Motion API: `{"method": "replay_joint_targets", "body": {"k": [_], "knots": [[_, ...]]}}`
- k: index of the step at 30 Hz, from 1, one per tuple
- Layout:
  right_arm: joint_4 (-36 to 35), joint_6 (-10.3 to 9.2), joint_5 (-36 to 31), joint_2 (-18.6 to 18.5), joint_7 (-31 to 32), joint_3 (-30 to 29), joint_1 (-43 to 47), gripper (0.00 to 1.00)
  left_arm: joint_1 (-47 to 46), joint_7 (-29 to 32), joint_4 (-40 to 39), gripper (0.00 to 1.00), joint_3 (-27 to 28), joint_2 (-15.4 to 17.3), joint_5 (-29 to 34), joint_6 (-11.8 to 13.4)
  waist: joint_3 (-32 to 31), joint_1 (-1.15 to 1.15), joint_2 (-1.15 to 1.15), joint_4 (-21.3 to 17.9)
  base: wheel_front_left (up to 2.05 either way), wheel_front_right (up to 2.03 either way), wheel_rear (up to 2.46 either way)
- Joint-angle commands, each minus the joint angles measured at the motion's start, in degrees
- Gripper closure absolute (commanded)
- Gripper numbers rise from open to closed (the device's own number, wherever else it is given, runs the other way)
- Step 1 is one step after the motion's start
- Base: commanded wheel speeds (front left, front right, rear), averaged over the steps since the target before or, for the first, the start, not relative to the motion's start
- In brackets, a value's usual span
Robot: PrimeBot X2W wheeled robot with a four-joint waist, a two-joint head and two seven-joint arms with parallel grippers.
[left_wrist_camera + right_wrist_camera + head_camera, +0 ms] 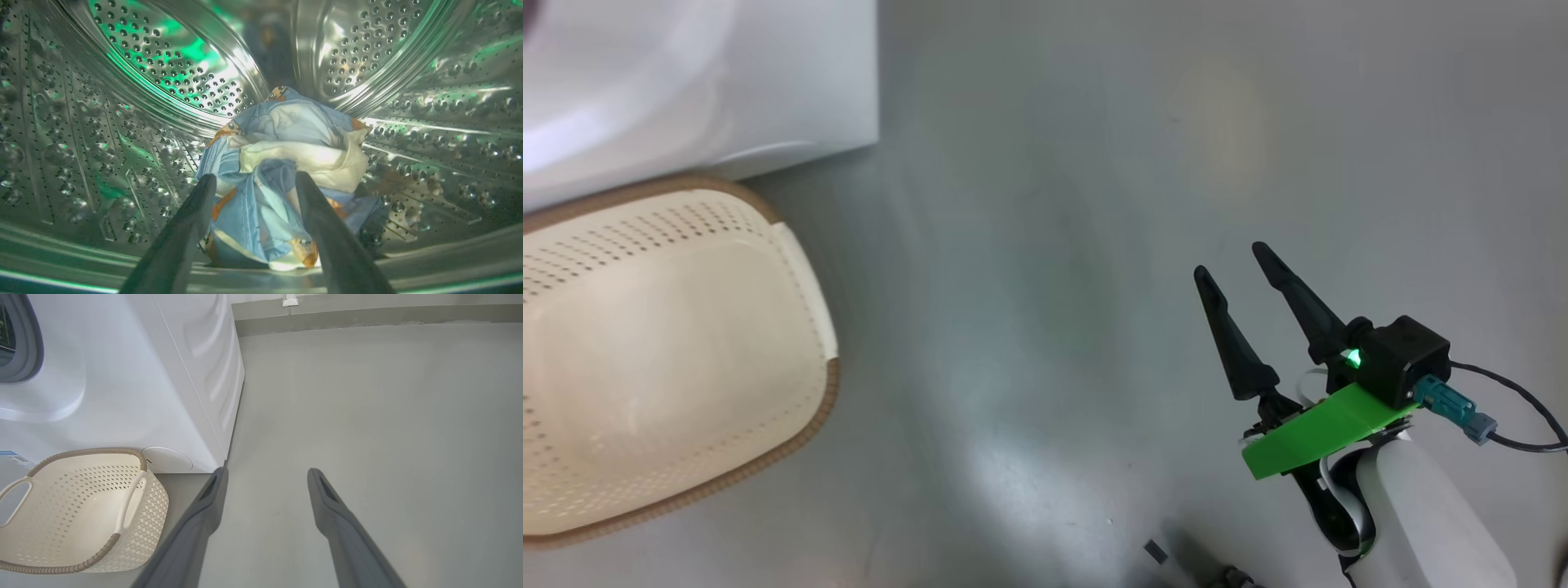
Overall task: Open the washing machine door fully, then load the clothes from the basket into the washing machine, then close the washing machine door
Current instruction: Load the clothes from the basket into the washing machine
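Wide open and empty, the left end effector (255,176) straddles the clothes (286,139) heaped near the drum's (171,61) front lip. Withdrawing could snag fabric and drag it out.

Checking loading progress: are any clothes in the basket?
No, the basket shows a bare perforated inside, with no fabric in it.

Head, right wrist overlook basket (686,245); left wrist inside drum (163,61).
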Motion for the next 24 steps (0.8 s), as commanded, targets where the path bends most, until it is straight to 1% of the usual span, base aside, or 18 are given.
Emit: {"method": "replay_joint_targets", "body": {"k": [1, 5, 12, 16, 20, 24], "knots": [[-0.82, 0.09, -0.37, -0.71, -0.68, 0.68, 2.04, 0.00, 1.68, -0.66, -0.98, 0.00, -0.15, 2.08, -0.30, -0.22, -2.49, 0.00, 0.00, 2.24, 0.00, 0.00, 0.00], [-0.51, 0.09, -0.58, -1.02, -0.68, 0.98, 2.64, 0.00, 6.02, -1.44, -0.86, 0.00, -0.14, 1.32, -1.28, -1.79, -5.07, 0.00, 0.00, 3.88, 0.00, 0.00, 0.00], [0.27, 0.09, -0.96, -1.89, -0.68, 1.97, 3.81, 0.00, 13.77, -4.49, -0.77, 0.00, 0.29, 0.34, -3.26, -4.41, -10.23, 0.00, 0.00, 5.85, 0.00, 0.00, 0.00], [0.75, 0.09, -1.04, -2.01, -0.68, 2.10, 4.76, 0.00, 18.92, -6.09, -0.79, 0.00, 1.00, -1.03, -4.90, -5.68, -13.70, 0.00, 0.00, 6.85, 0.00, 0.00, 0.00], [1.34, 0.09, -1.33, -2.45, -0.68, 2.29, 6.35, 0.00, 24.89, -7.07, -1.93, 0.00, 1.66, -3.10, -6.50, -6.80, -17.52, 0.00, 0.00, 7.90, 0.00, 0.00, 0.00], [1.73, 0.09, -1.63, -3.03, -0.68, 1.99, 8.09, 0.00, 31.76, -7.34, -6.48, 0.00, 2.49, -5.07, -7.75, -7.27, -21.48, 0.00, 0.00, 9.11, 0.00, 0.00, 0.00]]}}
